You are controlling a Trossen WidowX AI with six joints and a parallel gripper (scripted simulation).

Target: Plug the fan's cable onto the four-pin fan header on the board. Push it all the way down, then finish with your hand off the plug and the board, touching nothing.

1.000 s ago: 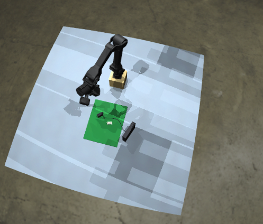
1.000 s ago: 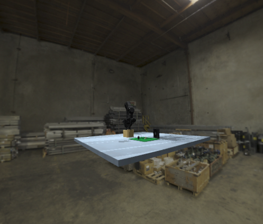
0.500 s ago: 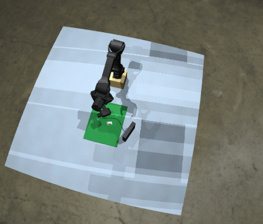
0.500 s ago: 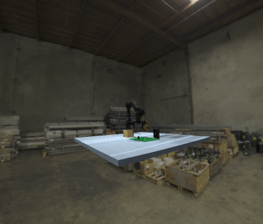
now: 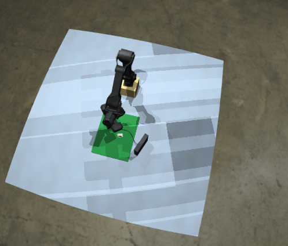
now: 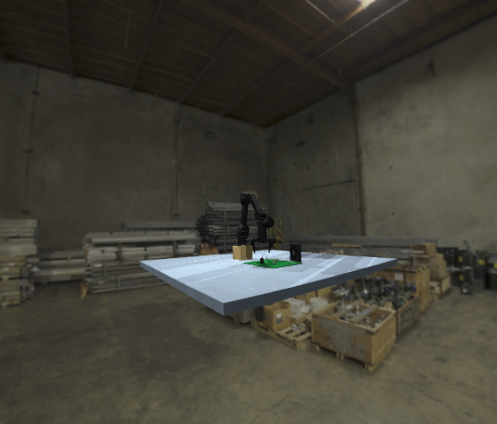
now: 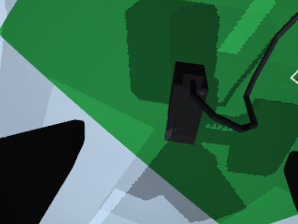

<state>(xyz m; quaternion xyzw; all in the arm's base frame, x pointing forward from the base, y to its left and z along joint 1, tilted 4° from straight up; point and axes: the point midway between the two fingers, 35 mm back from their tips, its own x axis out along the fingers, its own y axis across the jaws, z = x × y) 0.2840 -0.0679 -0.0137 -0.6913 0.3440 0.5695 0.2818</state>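
The black plug [image 7: 186,115] [image 6: 262,260] stands on the green board [image 5: 124,152] [image 7: 75,55], near one edge and off the header. The arm hides it in the top view. Its black cable [image 7: 259,69] [image 5: 132,134] runs to the black fan [image 5: 141,144] [image 6: 295,253], which stands beside the board. The white fan header [image 5: 120,135] sits near the middle of the board, with only a corner at the right edge of the wrist view. My gripper [image 7: 186,145] [image 6: 262,245] is open and empty above the plug, with its fingers spread wide on either side and touching nothing.
The arm stands on a tan block [image 5: 128,91] [image 6: 239,252] behind the board. The arm reaches over the board's back part. The cable curves past the header on its way to the fan. Shadows of the arm darken the board.
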